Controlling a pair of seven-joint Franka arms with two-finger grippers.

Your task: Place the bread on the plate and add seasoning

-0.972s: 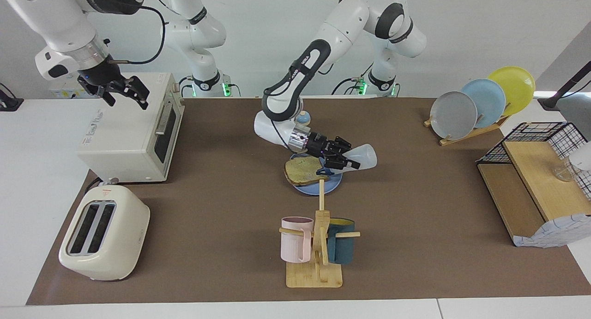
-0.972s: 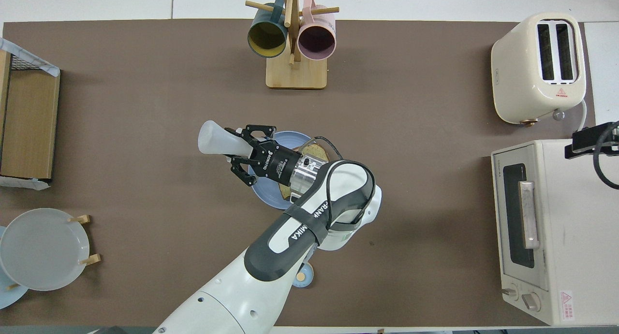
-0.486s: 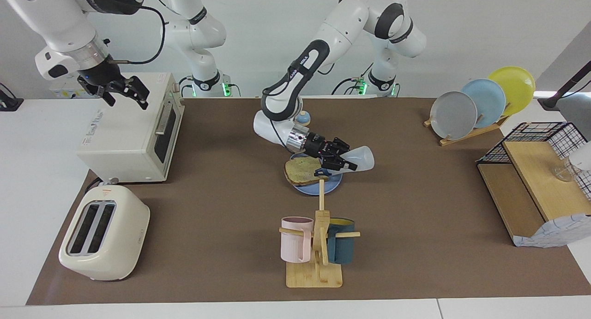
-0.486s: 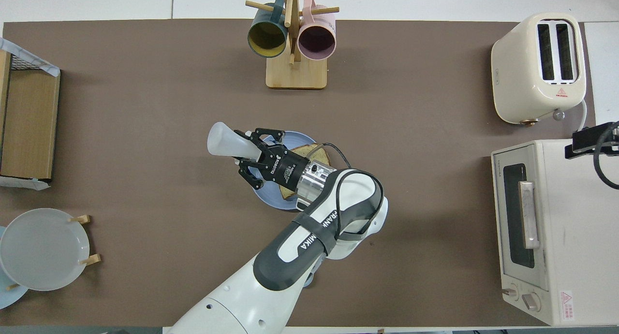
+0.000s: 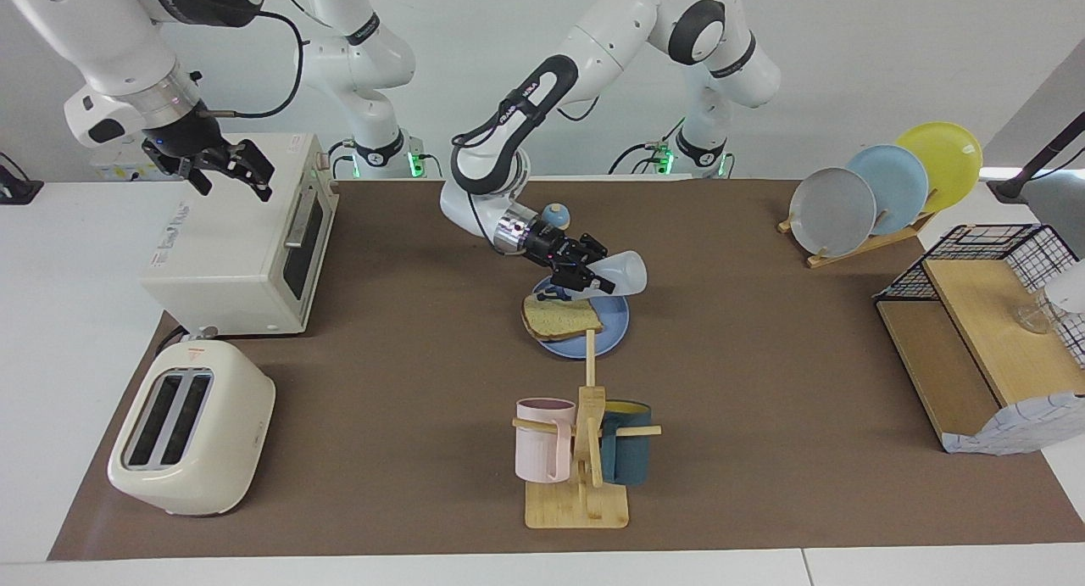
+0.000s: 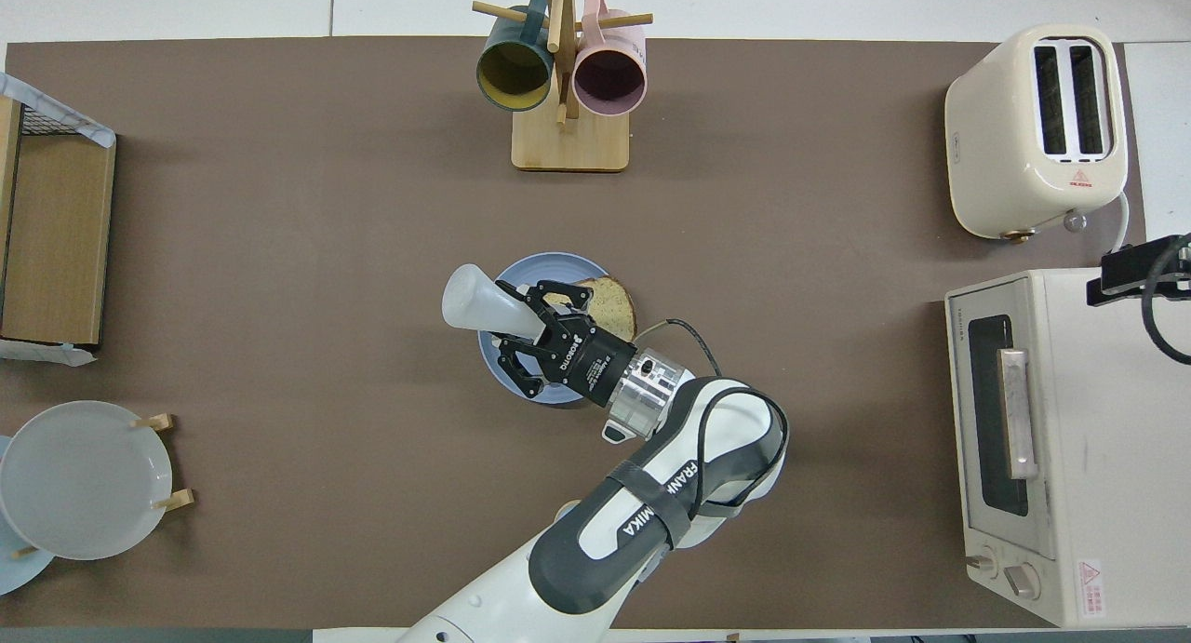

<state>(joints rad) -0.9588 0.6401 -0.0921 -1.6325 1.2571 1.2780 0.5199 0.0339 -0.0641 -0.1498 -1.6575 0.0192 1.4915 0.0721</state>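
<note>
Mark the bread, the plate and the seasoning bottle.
bread (image 5: 563,317), facing view, middle of the slice.
plate (image 5: 614,325), facing view, bare blue part beside the bread.
seasoning bottle (image 5: 625,274), facing view, translucent body.

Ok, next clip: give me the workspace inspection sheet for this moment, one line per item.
Surface: brown mat over a white table; no spills seen.
Job's things: bread lies on the plate; seasoning held tilted over the plate.
Clutter: toaster, toaster oven, mug rack with two mugs, plate rack, wooden shelf, small bell.
Grippers: left gripper shut on the seasoning above the plate; right gripper waits open over the toaster oven.
Cables: black cable along the right arm; another on the left wrist.
Surroundings: white wall; nothing else seen.
</note>
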